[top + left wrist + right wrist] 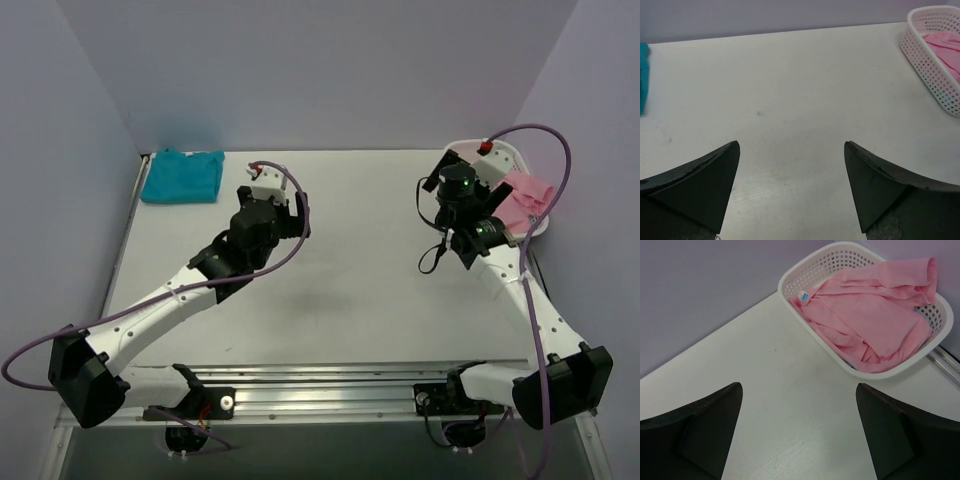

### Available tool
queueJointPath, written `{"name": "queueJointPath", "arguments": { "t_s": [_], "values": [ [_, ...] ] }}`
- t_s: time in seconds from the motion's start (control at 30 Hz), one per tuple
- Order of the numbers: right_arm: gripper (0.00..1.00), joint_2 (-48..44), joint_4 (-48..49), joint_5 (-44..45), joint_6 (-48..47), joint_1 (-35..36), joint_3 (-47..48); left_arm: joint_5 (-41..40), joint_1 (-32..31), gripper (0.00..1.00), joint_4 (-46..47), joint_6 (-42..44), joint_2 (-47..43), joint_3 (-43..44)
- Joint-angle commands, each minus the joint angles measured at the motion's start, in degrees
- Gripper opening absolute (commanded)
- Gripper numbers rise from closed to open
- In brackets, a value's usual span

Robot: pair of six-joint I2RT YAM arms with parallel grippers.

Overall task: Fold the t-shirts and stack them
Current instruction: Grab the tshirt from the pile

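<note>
White table (350, 300) with the left arm (170, 305) reaching toward its middle and the right arm (525, 300) toward its far right corner. At that corner a white mesh basket (812, 264) holds the crumpled pink shirt (870, 315), part of it lying over the rim; the folded teal shirt (182, 176) lies flat at the far left corner, well apart. Left gripper (791, 146) and right gripper (799, 386) both stand spread wide, released, grasping nothing, above the tabletop.

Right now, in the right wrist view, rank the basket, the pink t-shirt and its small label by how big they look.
1. white mesh basket: largest, though only slightly.
2. pink t-shirt: nearly fills the basket.
3. label: by far the smallest.
</note>
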Motion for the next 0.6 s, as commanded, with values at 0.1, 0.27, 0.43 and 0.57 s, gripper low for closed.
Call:
{"name": "queueJointPath", "arguments": {
  "t_s": [0.1, 0.27, 0.43, 0.57],
  "values": [
    [0.93, 1.8, -1.2, 5.8, 2.2, 0.7, -0.3, -6.5, 0.5, 0.94, 1.1, 1.3, -5.1, -4.1],
    [0.91, 3.8, 0.2, 5.5, 0.6, 0.7, -0.6, -3.1, 0.4, 0.94, 9.0, -5.8, -5.0, -9.8],
    [0.91, 10.3, -0.2, 8.6, -0.6, 0.3, 1.6, 0.1, 0.4, 0.94, 21.2, -8.8, -0.8, -18.1],
    [0.92, 21.6, -7.2, 2.8, 1.3, -5.2, 16.3, 1.1, -0.9, 0.94, 28.2, -8.8, 6.9, -20.5]
  ]
}}
